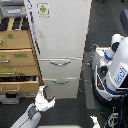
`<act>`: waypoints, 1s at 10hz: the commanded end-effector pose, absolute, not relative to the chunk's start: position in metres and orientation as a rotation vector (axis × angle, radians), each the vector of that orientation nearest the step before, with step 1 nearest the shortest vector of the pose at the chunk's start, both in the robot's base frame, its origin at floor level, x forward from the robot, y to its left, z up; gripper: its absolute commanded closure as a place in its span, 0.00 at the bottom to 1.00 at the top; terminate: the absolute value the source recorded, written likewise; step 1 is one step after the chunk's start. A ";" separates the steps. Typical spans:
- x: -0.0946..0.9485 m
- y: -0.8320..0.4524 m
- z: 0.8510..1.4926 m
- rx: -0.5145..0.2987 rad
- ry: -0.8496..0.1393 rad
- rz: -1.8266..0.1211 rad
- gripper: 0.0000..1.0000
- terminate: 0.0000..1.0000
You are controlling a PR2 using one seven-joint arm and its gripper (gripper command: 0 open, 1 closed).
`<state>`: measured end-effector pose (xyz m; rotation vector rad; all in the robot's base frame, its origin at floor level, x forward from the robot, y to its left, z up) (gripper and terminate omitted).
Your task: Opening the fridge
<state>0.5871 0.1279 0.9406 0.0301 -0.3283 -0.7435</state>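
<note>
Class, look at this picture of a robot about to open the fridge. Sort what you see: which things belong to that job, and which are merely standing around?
Belongs to the job:
fridge, its upper door shut
lower drawers with silver handles
gripper, near the fridge's lower corner; open or shut is unclear

Just standing about:
wooden drawer cabinet
robot's white body

Fridge top beyond the upper edge; tool jaw state too blurred to tell.
</note>
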 end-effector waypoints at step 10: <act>0.773 0.137 1.073 -0.085 -0.266 -0.286 0.00 0.00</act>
